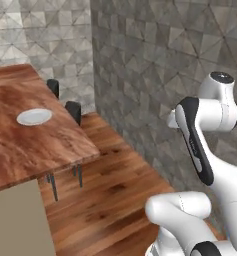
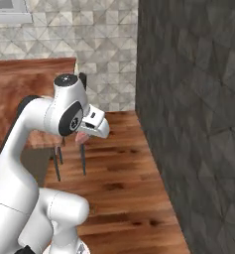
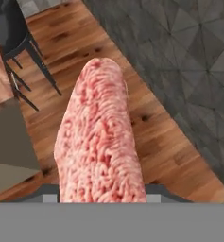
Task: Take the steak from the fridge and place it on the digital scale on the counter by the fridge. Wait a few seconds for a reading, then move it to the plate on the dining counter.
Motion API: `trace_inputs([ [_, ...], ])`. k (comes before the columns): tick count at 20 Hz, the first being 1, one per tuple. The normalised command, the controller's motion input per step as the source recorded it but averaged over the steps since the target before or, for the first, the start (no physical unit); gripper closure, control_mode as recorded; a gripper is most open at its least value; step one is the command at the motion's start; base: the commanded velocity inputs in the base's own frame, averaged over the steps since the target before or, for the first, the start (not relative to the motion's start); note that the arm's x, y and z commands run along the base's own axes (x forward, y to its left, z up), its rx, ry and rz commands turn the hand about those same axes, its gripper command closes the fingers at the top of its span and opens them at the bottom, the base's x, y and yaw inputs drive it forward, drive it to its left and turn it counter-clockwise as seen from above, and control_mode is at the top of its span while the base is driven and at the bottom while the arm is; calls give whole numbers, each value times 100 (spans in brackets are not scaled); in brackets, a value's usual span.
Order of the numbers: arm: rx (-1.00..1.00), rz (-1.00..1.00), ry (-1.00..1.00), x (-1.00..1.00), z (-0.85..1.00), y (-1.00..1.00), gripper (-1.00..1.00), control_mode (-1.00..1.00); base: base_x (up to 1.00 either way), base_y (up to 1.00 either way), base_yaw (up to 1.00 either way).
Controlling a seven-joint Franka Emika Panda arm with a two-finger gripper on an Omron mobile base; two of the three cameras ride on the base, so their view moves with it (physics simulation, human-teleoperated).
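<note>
You get even, soft light with no glare. Under the dining counter (image 1: 35,145) a faint shadow darkens the floor (image 1: 115,190) around the stool legs. The steak (image 3: 99,137) looks slightly blurred up close, and the dark wall (image 2: 198,99) stays dim.

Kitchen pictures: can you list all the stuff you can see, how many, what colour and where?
steak: one, pinkish-red with pale streaks, held in the gripper, over the floor
plate: one, white, lying on the dining counter
dining counter: one, reddish-brown wood-grain top with a cream base, at the left
stools: two, black seats on thin dark legs, along the counter's right side
floor: one, brown wood planks, between counter and wall
walls: two, dark grey tiles on the right, lighter grey tiles at the back
arm: one, white with dark joints
gripper: one, shut on the steak
</note>
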Motion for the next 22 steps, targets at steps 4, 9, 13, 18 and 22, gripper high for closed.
trace_inputs([
  [4, 0, 0, 0, 0, 0, 0, 100, 100, 55, -66, 67],
  [9, 0, 0, 0, 0, 0, 0, 100, 100, 55, -68, 66],
  [13, 0, 0, 0, 0, 0, 0, 100, 100, 56, -74, 63],
  [18, 0, 0, 0, 0, 0, 0, 100, 100, 57, -80, 59],
  [22, 0, 0, 0, 0, 0, 0, 100, 100, 56, -81, 59],
])
